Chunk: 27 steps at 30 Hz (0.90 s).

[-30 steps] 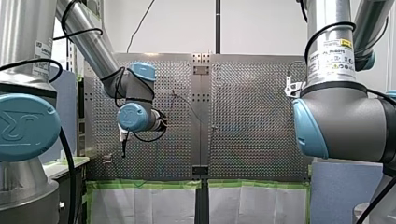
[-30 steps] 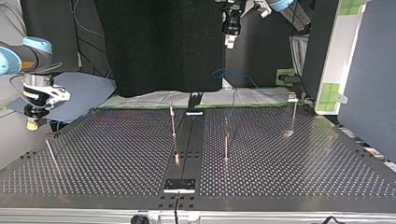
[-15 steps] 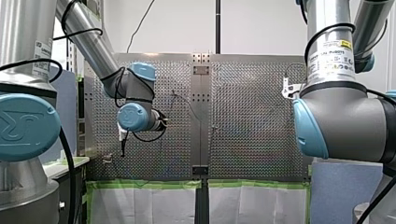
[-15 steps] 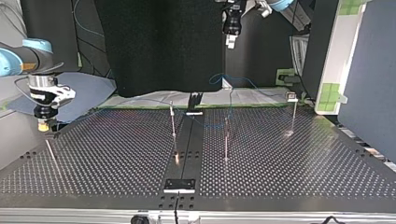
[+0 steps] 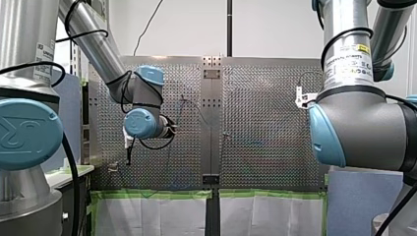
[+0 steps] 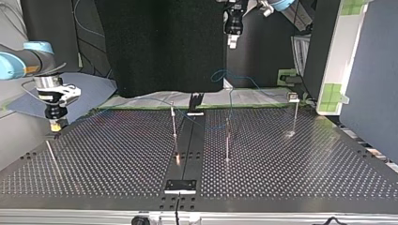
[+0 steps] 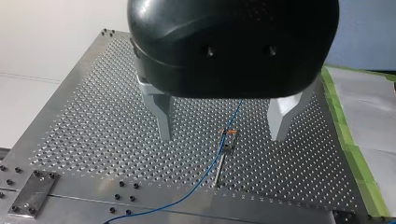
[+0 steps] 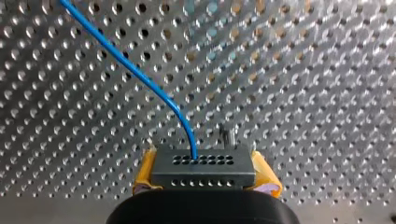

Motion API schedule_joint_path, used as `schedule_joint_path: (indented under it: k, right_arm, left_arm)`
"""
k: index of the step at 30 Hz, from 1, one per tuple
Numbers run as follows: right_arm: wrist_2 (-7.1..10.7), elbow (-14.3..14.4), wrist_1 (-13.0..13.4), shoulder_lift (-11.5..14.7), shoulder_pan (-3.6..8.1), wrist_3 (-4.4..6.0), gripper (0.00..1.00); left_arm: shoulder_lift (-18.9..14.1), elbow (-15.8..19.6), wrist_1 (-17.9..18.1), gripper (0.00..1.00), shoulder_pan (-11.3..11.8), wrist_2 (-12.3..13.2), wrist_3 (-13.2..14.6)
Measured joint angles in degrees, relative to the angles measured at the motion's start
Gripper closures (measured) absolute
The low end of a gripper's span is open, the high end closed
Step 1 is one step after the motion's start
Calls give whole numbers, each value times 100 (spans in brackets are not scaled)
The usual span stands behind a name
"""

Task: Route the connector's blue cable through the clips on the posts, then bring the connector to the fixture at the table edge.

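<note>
Right claw (image 6: 55,125), clamped on connector (image 8: 203,165), had moved inward and lower, reached surface's (image 6: 305,178) far corner at top view's left. Blue cable (image 8: 140,77) trailed (threading through clip (image 7: 229,133) unclear). Left claw (image 7: 222,122) hung spread wide, empty, above post (image 7: 218,163). Final delivery leg probably underway.

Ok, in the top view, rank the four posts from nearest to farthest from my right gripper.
1. left-edge post, beside my right gripper, at the view's left.
2. centre-left post, just left of the view's middle.
3. centre-right post, just right of the middle.
4. far-right post, at the view's right side.
</note>
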<state>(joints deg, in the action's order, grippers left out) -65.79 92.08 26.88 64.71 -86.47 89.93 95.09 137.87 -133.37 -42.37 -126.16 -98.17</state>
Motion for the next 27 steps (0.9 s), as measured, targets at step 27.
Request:
schedule_joint_path:
  k: [27]
  right_arm:
    - [25, -257, -260, -36, 266, -86, 79]
  left_arm:
    - [2, 1, -5, 0, 2, -70, 14]
